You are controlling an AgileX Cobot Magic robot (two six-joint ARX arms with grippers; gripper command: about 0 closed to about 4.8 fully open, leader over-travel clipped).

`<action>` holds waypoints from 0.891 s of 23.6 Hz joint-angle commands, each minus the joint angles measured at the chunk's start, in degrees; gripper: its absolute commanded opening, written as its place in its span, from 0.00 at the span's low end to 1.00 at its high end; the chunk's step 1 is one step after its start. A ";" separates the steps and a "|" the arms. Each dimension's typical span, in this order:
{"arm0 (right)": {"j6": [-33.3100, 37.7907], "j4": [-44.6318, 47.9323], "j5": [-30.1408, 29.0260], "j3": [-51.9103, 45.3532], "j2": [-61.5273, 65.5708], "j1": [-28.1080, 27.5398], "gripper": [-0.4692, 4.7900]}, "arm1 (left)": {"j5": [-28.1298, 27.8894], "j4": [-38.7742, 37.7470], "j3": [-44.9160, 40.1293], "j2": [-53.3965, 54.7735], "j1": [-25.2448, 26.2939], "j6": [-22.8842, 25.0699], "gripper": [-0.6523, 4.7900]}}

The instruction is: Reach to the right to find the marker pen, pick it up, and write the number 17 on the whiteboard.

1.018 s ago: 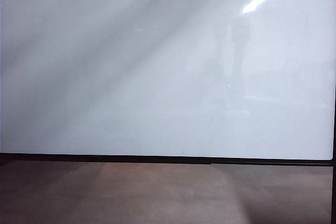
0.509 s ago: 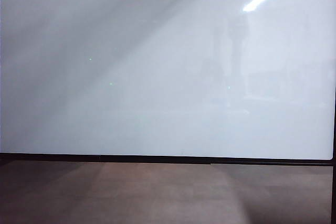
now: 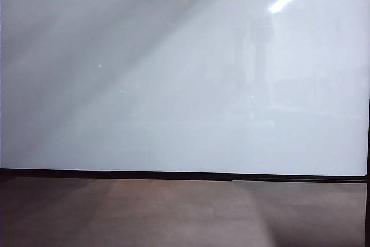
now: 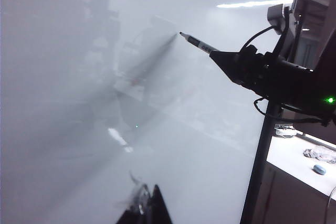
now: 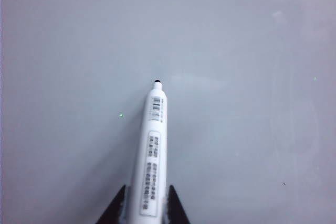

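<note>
The glossy whiteboard [image 3: 173, 85] fills the exterior view, and neither arm shows there. My right gripper [image 5: 146, 203] is shut on the white marker pen [image 5: 151, 156], whose black tip points at the whiteboard [image 5: 236, 51]. In the left wrist view, the marker pen [image 4: 199, 43] juts from the right gripper [image 4: 218, 56] with its tip at or just off the whiteboard [image 4: 79, 103]; I cannot tell if it touches. My left gripper [image 4: 149, 203] hangs close over the board, fingertips together and holding nothing. No writing shows.
A thin black frame [image 3: 173, 174] borders the board, with a brown matte surface [image 3: 173, 212] below it. Beyond the board's edge stand a black post [image 4: 260, 171] and a white table [image 4: 294, 156] holding a small blue object [image 4: 319, 169].
Nothing has visibly moved in the exterior view; only faint glints and reflections on the board differ slightly.
</note>
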 commanded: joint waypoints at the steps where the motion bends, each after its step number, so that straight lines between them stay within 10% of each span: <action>1: -0.28 2.29 0.07 0.42 -0.24 0.02 0.08 | -0.13 1.70 0.13 0.00 0.02 0.07 0.11; 21: -1.73 3.98 2.40 0.44 0.15 -0.96 0.08 | 0.04 2.69 0.13 -1.01 0.02 0.07 0.11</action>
